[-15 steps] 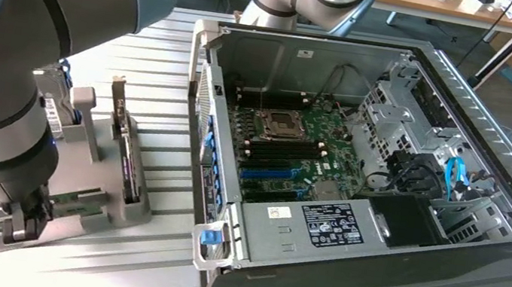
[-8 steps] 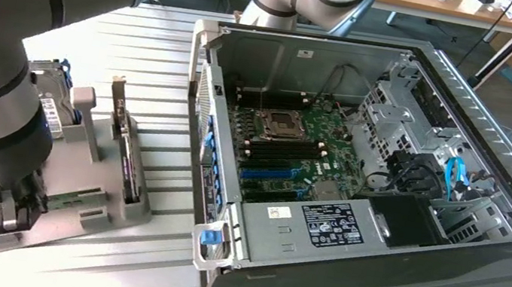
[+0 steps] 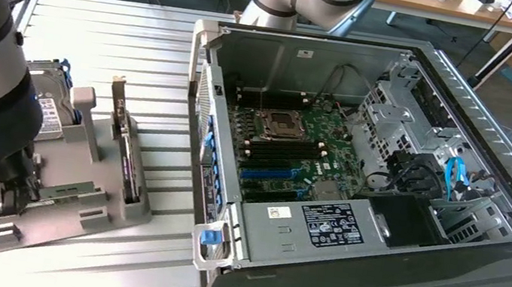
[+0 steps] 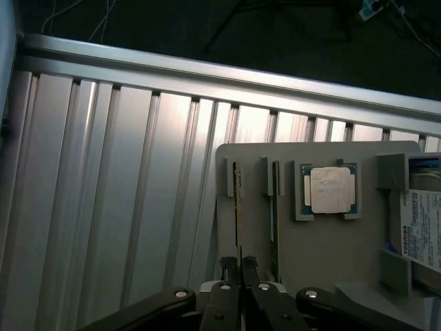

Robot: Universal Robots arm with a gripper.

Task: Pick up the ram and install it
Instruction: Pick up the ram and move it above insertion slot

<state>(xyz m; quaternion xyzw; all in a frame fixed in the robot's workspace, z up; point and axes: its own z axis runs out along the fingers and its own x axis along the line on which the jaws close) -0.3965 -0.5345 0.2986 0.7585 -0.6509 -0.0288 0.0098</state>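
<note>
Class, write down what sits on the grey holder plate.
On the holder plate: the ram stick gripped by the tool, a second stick beside it, a silver processor chip, a labelled hard drive. The tool covers the gripped stick's near end.

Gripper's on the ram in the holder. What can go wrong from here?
1. The gripper seems to pinch the ram near one end, so the thin stick may tilt or slip when lifted.
2. The second stick stands close beside it in the holder; a sideways drift could knock it.
</note>
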